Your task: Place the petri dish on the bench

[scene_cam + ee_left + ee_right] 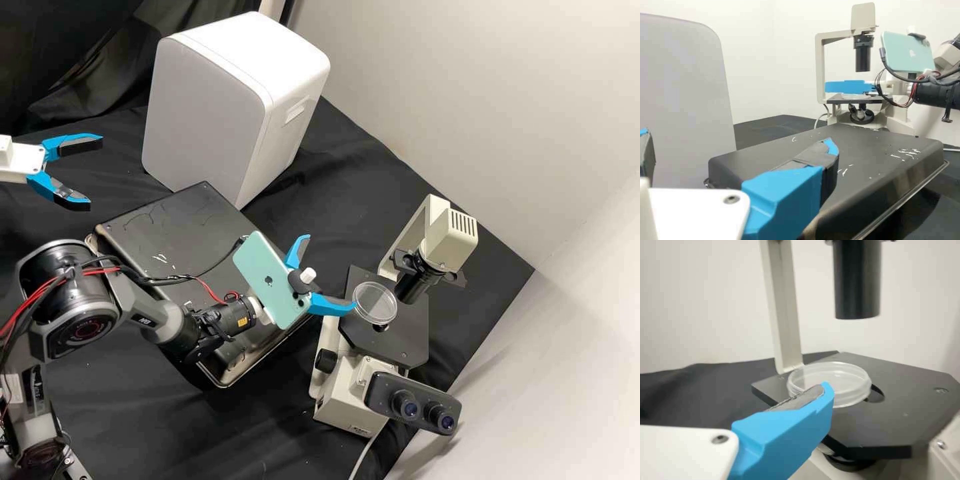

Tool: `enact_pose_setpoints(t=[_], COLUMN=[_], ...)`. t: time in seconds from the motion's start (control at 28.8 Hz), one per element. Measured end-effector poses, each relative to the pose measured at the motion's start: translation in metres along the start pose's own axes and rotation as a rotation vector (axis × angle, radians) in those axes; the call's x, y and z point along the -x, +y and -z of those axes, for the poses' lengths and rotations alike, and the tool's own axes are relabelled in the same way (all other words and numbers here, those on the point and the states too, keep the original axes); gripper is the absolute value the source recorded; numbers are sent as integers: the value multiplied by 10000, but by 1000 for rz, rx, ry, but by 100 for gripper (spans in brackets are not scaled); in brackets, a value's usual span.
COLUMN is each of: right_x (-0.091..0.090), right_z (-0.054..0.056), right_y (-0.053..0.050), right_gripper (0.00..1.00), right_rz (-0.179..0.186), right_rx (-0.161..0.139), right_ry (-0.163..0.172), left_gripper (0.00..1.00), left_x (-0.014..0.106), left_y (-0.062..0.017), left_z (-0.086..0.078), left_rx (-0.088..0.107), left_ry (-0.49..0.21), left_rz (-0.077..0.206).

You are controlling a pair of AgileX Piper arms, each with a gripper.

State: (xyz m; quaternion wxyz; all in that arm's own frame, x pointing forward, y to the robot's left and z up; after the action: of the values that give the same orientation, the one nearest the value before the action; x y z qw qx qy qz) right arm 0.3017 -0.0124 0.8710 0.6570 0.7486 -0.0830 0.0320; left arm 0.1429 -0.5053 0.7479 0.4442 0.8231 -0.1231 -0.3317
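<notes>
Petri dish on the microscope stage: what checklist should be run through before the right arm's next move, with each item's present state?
1. Petri dish lies flat on the microscope stage: ok.
2. Right gripper open: ok.
3. Dish between both its fingers: not ok, it lies past one fingertip.
4. Gap to the black lens tube above the dish: ok.
5. Left gripper away from the microscope: ok.
6. Bare bench for setting down: ok.
</notes>
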Motion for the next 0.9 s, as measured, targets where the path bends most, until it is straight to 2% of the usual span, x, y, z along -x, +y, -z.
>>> enact_pose_setpoints(t=[0.31,0.59,0.9], right_x=[-92,-190,-308], right_z=[-141,-193,-245], right_y=[58,143,176], right_gripper=[100,100,100], right_rz=[-21,-49,-52], right_rx=[0,4,5], right_ry=[-37,-43,-61], left_gripper=[100,100,100], left_x=[0,0,0], left_y=[0,0,0], left_z=[0,0,0], left_rx=[0,0,0], left_ry=[0,0,0], left_rz=[0,0,0])
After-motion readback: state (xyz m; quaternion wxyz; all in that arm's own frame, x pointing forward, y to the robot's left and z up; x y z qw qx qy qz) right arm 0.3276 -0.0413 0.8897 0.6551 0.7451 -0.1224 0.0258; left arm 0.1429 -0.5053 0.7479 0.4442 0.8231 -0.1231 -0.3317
